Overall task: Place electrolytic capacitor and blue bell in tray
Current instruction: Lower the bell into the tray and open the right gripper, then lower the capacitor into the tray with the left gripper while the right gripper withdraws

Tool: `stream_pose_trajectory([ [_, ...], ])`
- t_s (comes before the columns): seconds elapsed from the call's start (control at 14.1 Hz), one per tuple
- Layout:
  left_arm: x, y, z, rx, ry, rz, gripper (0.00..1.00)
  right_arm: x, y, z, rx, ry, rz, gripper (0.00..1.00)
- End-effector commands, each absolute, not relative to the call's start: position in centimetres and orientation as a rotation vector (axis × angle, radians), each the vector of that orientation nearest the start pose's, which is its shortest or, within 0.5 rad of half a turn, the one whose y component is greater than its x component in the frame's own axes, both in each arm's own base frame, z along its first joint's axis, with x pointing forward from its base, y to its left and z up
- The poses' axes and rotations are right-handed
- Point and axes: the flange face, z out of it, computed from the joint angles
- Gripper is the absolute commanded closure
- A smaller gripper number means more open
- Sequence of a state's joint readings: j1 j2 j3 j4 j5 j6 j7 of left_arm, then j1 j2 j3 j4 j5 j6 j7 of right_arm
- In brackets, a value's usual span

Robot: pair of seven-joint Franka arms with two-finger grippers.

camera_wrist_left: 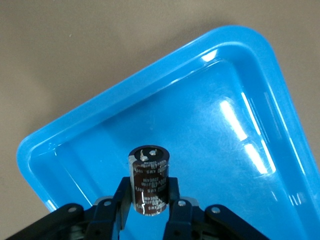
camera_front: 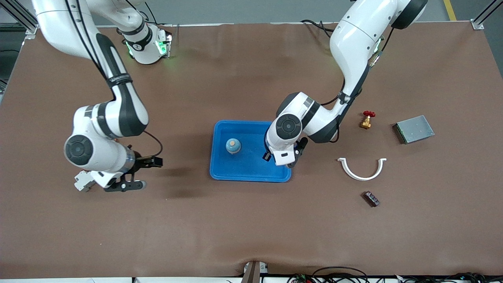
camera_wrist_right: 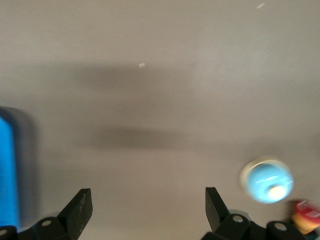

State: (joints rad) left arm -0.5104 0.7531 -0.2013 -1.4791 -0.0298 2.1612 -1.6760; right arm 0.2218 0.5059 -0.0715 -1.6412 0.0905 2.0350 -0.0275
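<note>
The left tool (camera_wrist_left: 150, 212) grips the electrolytic capacitor (camera_wrist_left: 149, 179) upright over the blue tray (camera_front: 220, 157); the blue bell (camera_front: 233, 146) sits in that tray beside it. The right tool (camera_wrist_right: 147, 207) moves, spread wide and empty, over bare worktop (camera_front: 196, 220)

White print runs down the electrolytic capacitor (camera_wrist_left: 149, 180); too small and blurred to read for certain.
</note>
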Motion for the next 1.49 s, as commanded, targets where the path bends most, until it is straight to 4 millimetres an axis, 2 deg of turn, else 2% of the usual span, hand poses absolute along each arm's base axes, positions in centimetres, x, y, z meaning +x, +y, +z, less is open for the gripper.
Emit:
stream_pose_trajectory([
  [0.0,54.9,-45.1,22.7,-2.707,-1.556,0.233,1.0,66.0,8.0,30.7,-3.08,-0.369,0.138,0.0],
  [0.21,54.2,-45.7,21.8,-2.699,-1.543,0.229,1.0,65.7,3.3,28.3,-3.066,-0.501,0.045,0.0],
  [0.35,53.5,-46.4,21.6,-2.708,-1.519,0.225,1.0,65.2,1.2,27.0,-3.061,-0.55,0.026,0.0],
  [0.5,52.8,-47.2,21.2,-2.713,-1.494,0.225,1.0,64.5,0.3,25.9,-3.059,-0.589,0.009,0.0],
  [0.71,52.5,-47.6,21.2,-2.716,-1.491,0.224,1.0,62.8,-2.1,23.6,-3.061,-0.581,0.015,0.0],
  [0.99,52.6,-47.6,21.3,-2.719,-1.487,0.218,1.0,60.5,-2.5,21.3,-3.071,-0.573,-0.016,0.0],
  [1.06,52.7,-47.5,21.3,-2.72,-1.481,0.207,0.85,59.9,-2.4,20.8,-3.073,-0.581,-0.027,0.0],
  [1.13,52.6,-47.5,21.3,-2.722,-1.478,0.205,0.61,59.4,-2.4,20.3,-3.073,-0.58,-0.025,0.0],
  [1.21,52.6,-47.5,21.4,-2.723,-1.477,0.202,0.44,59.1,-2.4,20.0,-3.072,-0.582,-0.015,0.0],
  [1.28,52.7,-47.5,21.5,-2.731,-1.46,0.177,0.15,58.8,-2.4,20.0,-3.071,-0.581,-0.013,0.0],
  [1.35,52.7,-47.5,21.6,-2.734,-1.449,0.162,0.0,58.4,-2.3,20.0,-3.07,-0.583,-0.006,0.0],
  [1.42,52.6,-47.6,21.6,-2.737,-1.444,0.16,0.0,58.2,-2.5,20.0,-3.071,-0.578,-0.006,0.0],
])
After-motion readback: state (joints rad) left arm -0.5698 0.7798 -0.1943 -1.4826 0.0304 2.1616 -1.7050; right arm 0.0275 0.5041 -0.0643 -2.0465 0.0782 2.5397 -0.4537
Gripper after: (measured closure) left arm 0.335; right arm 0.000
